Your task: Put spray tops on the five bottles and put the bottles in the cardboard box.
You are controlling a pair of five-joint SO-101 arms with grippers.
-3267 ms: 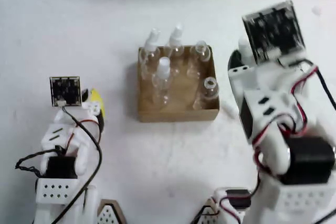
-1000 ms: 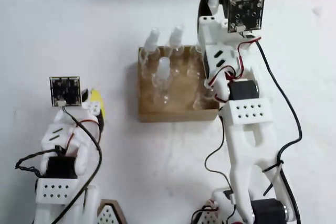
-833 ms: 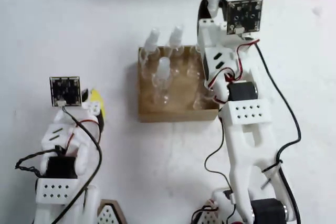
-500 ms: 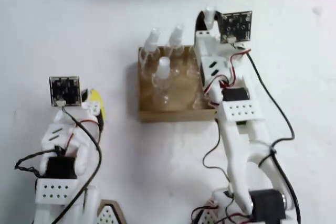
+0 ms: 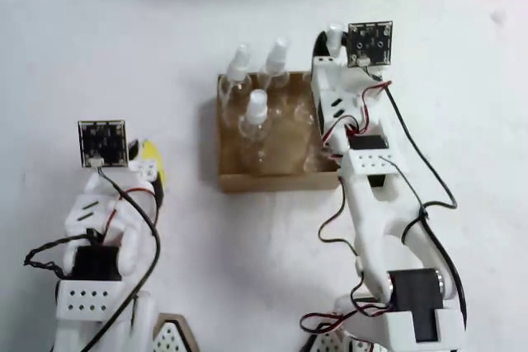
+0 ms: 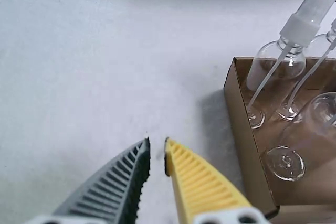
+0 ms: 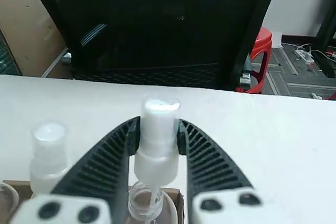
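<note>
Currently, items run left to right.

Left gripper (image 6: pixel 157 146): parked low over the bare table (image 5: pixel 99 47), well apart from the box. Its grey and yellow fingers are drawn to a narrow slit with nothing between them. It seems to take no part in the step in hand.

Cardboard box (image 5: pixel 272 180): mid-table, open side up, with bottles standing inside.

Capped bottles (image 5: pixel 254 125): three, in the box's left half, two along the far wall and one nearer the front. Each has a white spray top seated. Judged done.

Open bottle (image 7: pixel 143 206): at the box's far right corner, under the right arm. Its neck is bare.

Spray top (image 7: pixel 156 148): white and upright, directly above that neck, with its thin tube seemingly dipping into it. Not yet seated.

Right gripper (image 7: pixel 157 127): stretched over the box's right side, its black fingers clamped on either side of the spray top.

Fifth bottle (image 5: pixel 316 157): front right of the box, mostly hidden behind the right arm. It has no top yet.

Progress, as a judgement: all the bottles appear to be boxed, three of five tops are on, and a fourth is about to go down. Remaining: seat this top, release it, then see to the front-right bottle, which lacks one.
</note>
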